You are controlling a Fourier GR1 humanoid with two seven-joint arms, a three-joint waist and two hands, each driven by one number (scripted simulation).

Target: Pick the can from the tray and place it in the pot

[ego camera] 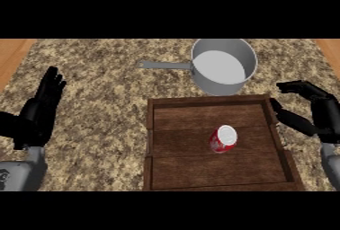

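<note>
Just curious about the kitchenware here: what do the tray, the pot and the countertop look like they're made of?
The brown rectangular tray looks like dark stained wood: plank seams and grain show. The grey round pot with its long handle looks like matte brushed metal. The speckled tan countertop resembles granite, judging by its mottled flecks.

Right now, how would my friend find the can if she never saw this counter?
Look for the brown wooden tray near the front of the speckled counter. The can stands about in its middle, alone. It is red with a pale top, unlike the grey pot beyond the tray.
</note>
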